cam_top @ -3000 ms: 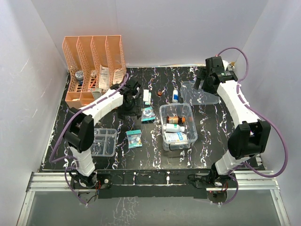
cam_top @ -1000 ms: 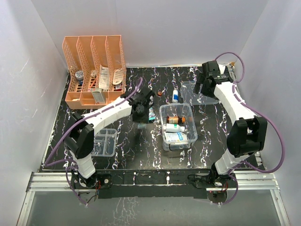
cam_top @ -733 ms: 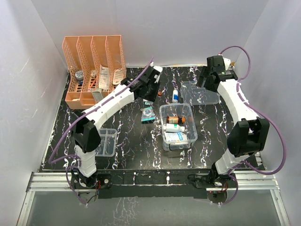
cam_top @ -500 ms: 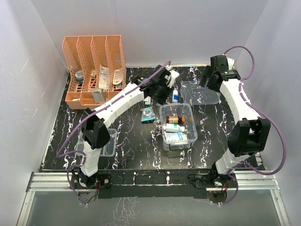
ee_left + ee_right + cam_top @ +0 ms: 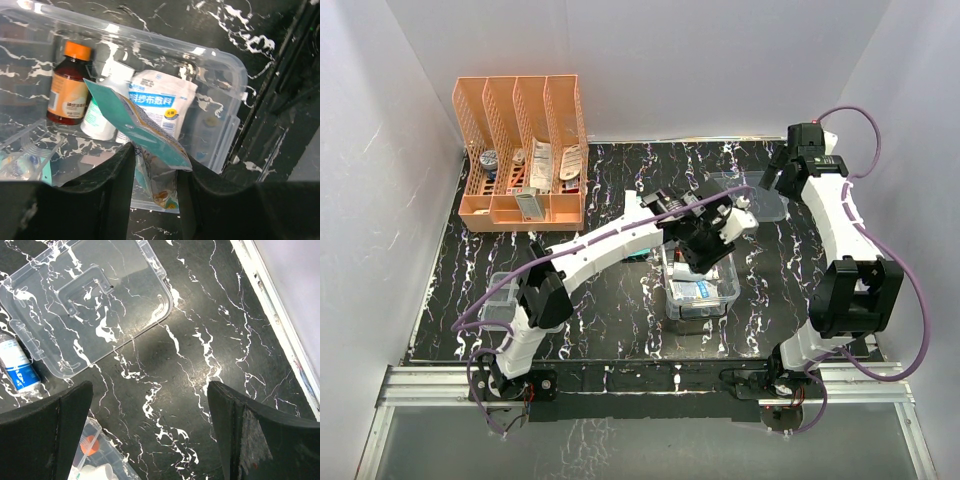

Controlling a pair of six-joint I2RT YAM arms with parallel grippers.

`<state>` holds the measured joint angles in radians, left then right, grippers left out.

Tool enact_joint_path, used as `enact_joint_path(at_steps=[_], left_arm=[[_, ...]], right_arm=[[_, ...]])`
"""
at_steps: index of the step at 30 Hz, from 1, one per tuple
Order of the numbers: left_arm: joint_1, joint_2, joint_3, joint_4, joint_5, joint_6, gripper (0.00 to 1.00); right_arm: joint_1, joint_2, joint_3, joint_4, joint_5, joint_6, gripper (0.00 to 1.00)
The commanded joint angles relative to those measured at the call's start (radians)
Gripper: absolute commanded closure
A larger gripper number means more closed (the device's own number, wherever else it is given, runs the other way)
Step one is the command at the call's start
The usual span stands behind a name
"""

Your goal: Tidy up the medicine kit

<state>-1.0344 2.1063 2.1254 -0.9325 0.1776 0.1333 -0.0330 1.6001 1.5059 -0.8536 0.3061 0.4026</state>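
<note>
The left gripper [image 5: 157, 162] is pinching a teal packet [image 5: 145, 135] between nearly closed fingers, hovering directly above the lidless medicine kit [image 5: 232, 87]. The kit's clear rim is lying just ahead, with bare table [image 5: 200, 20] beyond it. Beneath the packet the kit is holding a brown bottle [image 5: 67, 85], a white bottle [image 5: 100, 120] and a white sachet [image 5: 165, 100]. The right gripper [image 5: 150, 400] is gaping wide and empty, with the clear lid [image 5: 85, 305] lying flat ahead-left and the table's edge running along its right.
</note>
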Motion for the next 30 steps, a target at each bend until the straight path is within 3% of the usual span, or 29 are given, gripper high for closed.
enact_joint_path(at_steps=[1, 13, 16, 21, 30], left_arm=[[-0.013, 0.005, -0.007, -0.056, 0.058, 0.068, 0.65], [-0.039, -0.01, -0.2, -0.007, -0.007, 0.27, 0.67], [-0.042, -0.005, -0.191, 0.001, 0.0, 0.291, 0.63], [-0.057, 0.009, -0.151, -0.034, 0.036, 0.286, 0.46], [-0.062, 0.003, -0.095, -0.035, 0.008, 0.243, 0.46]], right_arm=[[-0.017, -0.05, -0.012, 0.054, -0.011, -0.02, 0.02], [-0.053, -0.092, -0.077, 0.073, -0.036, -0.023, 0.02], [-0.059, -0.098, -0.083, 0.073, -0.037, -0.025, 0.02], [-0.069, -0.107, -0.094, 0.077, -0.041, -0.025, 0.02], [-0.074, -0.111, -0.111, 0.09, -0.058, -0.021, 0.02]])
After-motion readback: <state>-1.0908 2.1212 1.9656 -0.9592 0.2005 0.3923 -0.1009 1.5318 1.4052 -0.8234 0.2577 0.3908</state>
